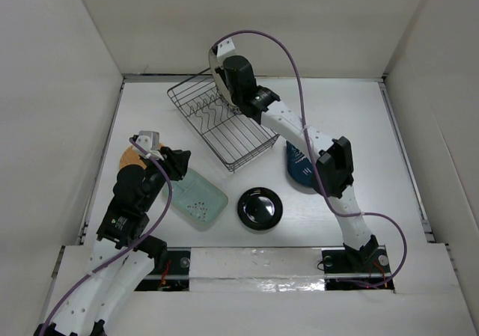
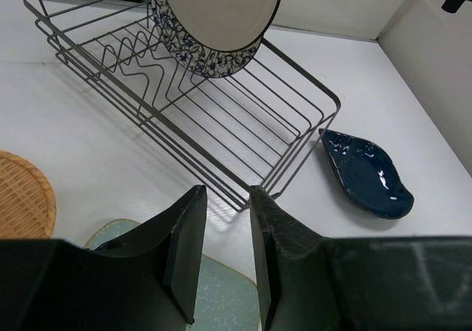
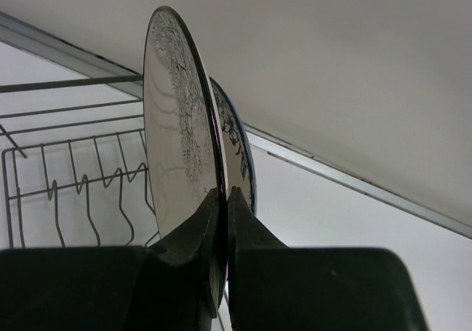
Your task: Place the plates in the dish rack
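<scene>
Cream plate (image 3: 181, 124) pinched at rim by closed right gripper (image 3: 225, 191), held upright over far end of rack (image 2: 243, 136); tines (image 3: 88, 191) lower left of jaws. Left gripper (image 2: 225, 191) part-open, empty, above green plate (image 2: 221, 290); rack corner just ahead, blue plate (image 2: 365, 172) ahead-right, bare table (image 2: 310, 220) between.

Both arms (image 1: 296, 126) have white links, black joints and purple cables (image 1: 251, 31).
</scene>
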{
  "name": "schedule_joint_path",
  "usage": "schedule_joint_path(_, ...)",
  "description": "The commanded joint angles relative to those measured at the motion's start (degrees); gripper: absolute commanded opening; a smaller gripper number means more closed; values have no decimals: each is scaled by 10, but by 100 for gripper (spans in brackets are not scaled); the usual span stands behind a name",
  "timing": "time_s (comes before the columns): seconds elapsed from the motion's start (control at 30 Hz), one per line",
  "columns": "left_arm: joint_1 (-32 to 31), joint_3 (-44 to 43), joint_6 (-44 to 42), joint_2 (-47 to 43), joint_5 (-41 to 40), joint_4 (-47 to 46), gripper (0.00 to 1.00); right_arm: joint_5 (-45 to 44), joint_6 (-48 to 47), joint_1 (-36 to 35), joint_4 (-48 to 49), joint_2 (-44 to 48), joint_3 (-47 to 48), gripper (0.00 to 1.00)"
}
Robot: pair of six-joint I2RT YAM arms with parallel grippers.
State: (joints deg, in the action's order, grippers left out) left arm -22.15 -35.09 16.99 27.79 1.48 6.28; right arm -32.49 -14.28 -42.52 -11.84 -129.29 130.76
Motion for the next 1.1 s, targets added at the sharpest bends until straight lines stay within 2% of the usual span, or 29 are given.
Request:
schedule_joint_path(0.0, -3, -16, -4, 1, 6, -26, 26, -58, -41, 2, 136, 35, 13, 0)
schedule_joint_path(0.13, -3, -16, -4, -1, 5, -27, 27, -48, -44, 2, 125, 30, 27, 0)
schedule_joint_path(0.33, -3, -16, -4, -4, 4, -26, 27, -26, -15, 7, 134, 30, -33, 0)
schedule_joint_path(0.63, -3, -16, -5, -4, 2, -25, 26, -10, 26, 7, 124, 12, -46, 0)
schedule_joint_path(0.87, -3, -16, -6, 0, 6, -27, 27, -26, 8, 7, 234, 76, -144, 0)
schedule_joint_path(1.07, -3, -16, -6, -2, 5, -28, 26, -35, -8, 7, 286, 106, -175, 0)
